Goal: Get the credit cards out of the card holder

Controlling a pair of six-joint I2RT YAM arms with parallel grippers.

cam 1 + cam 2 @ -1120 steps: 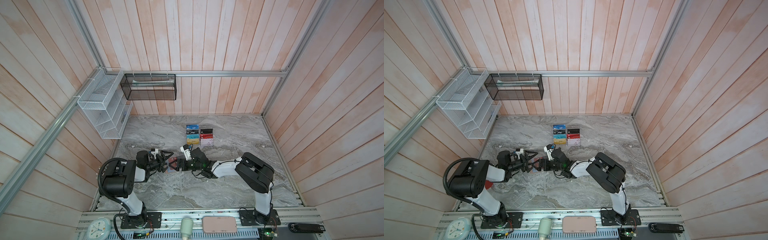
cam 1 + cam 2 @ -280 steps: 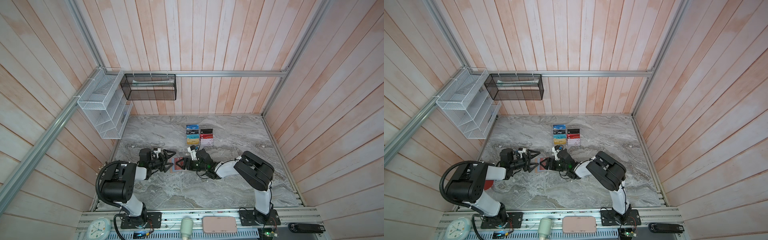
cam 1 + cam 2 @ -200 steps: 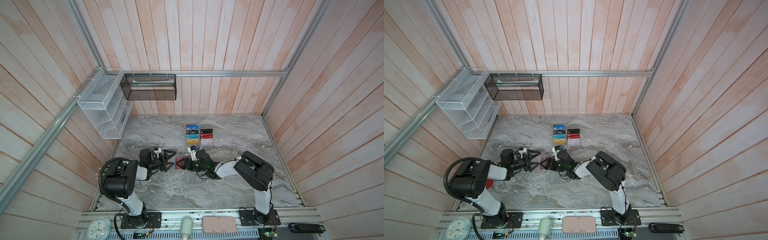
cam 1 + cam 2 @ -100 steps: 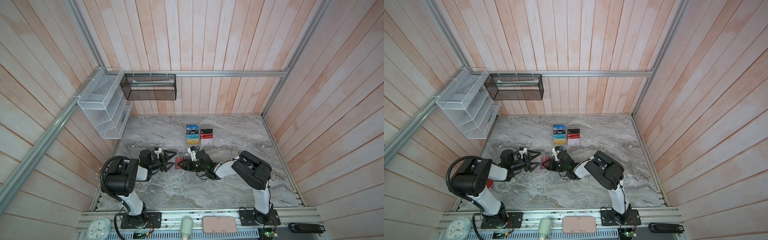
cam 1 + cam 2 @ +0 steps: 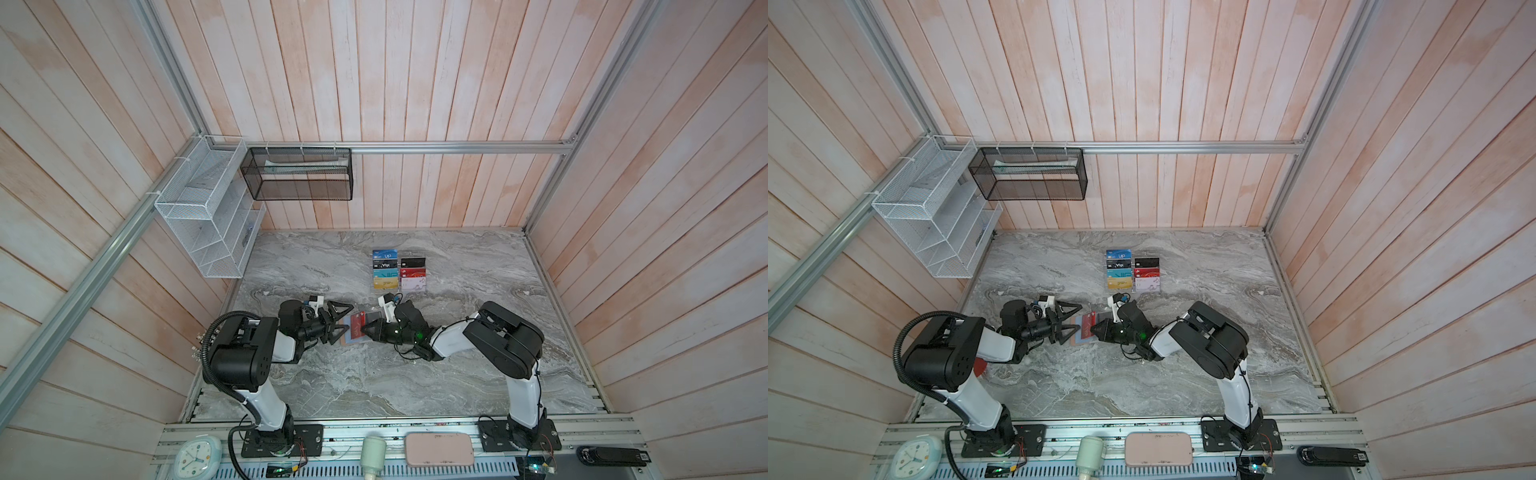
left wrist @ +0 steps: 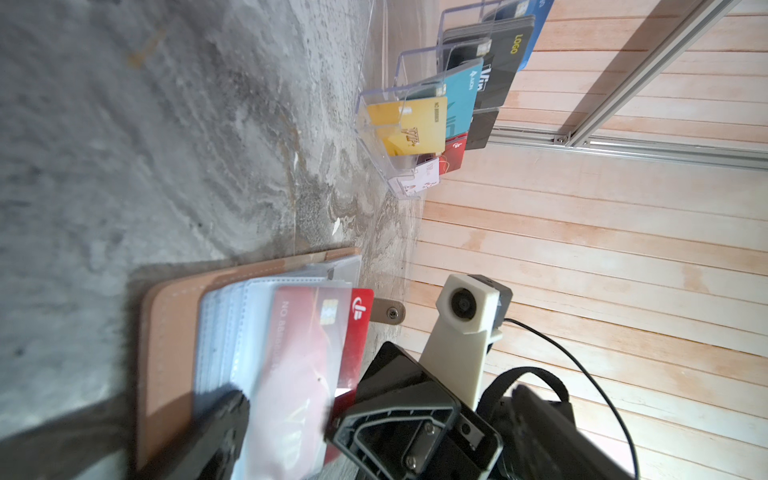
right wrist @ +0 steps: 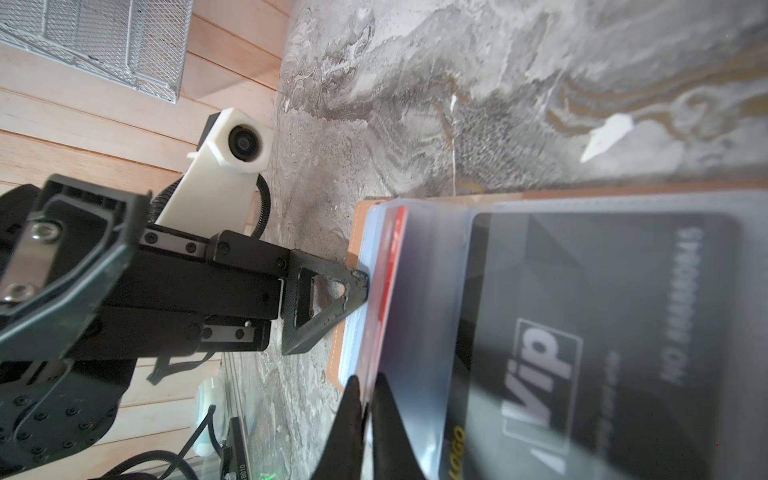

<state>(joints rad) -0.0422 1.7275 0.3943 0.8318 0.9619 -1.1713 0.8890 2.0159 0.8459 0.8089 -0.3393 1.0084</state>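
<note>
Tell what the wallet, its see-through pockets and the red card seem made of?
The card holder: matte tan leather or imitation, judging by its stitched edge. The pockets: likely soft frosted plastic film with dotted seams. The red card: stiff glossy plastic carrying a metal chip.

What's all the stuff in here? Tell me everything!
tan leather-look bifold card holder: one, tan, open on the table.
dark red plastic card: one, red, partly out of the holder's clear sleeve.
black "Vip" card: one, black, inside another sleeve.
clear acrylic rack of coloured cards: one, see-through, behind the holder.
grey marble table: one, grey, underneath.
white wire shelf: one, white, left wall.
black mesh basket: one, black, back wall.
small pale clock: one, pale, front rail.
pink rounded case: one, pink, front rail.
left gripper: one, black, open beside the holder.
right gripper: one, black, shut on the red card's edge.
</note>
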